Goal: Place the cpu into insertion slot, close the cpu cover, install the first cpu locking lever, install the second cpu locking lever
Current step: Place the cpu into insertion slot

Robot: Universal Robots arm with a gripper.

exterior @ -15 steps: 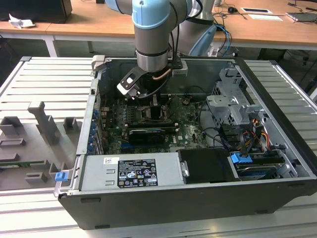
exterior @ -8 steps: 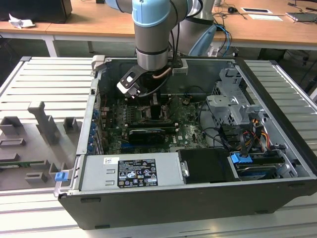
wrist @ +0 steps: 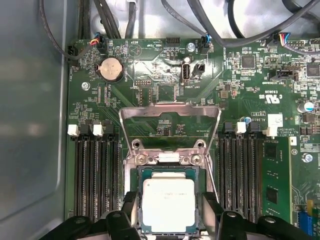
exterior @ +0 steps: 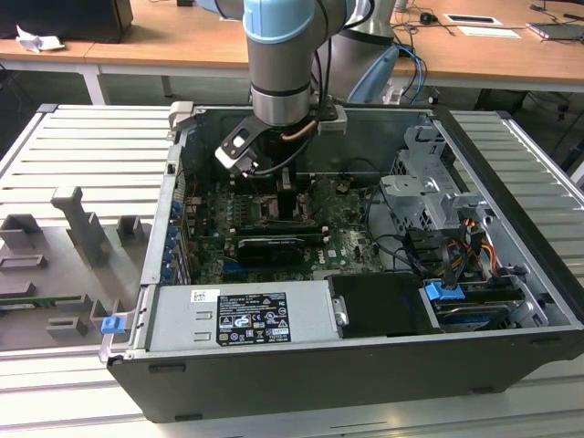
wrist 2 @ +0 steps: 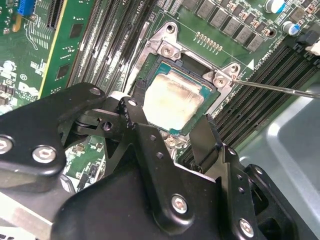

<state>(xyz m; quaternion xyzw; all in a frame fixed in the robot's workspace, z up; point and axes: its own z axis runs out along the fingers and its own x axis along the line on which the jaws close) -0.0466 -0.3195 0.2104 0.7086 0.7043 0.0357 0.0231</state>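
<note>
The cpu (wrist: pixel 168 204) (wrist 2: pixel 172 102), a pale silvery square chip, lies flat in the insertion slot (wrist: pixel 139 176) (wrist 2: pixel 150 70) on the green board. The cpu cover (wrist: pixel 170 114), a thin metal frame with a window, stands swung up off the slot on its hinge. My gripper (wrist: pixel 170 212) (wrist 2: pixel 167 122) (exterior: pixel 287 196) hovers just above the chip, open, with one black finger (wrist: pixel 131 210) on each side of it and a small gap to its edges. A thin metal lever rod (wrist 2: pixel 280 89) sticks out sideways from the slot's corner.
Long black memory slots (wrist: pixel 95 175) (wrist: pixel 240 170) flank the socket closely on both sides. In the exterior view the open computer case holds a power supply (exterior: pixel 242 315) at the front, a black card (exterior: pixel 269 246) and a drive cage with cables (exterior: pixel 424 196) on the exterior view's right.
</note>
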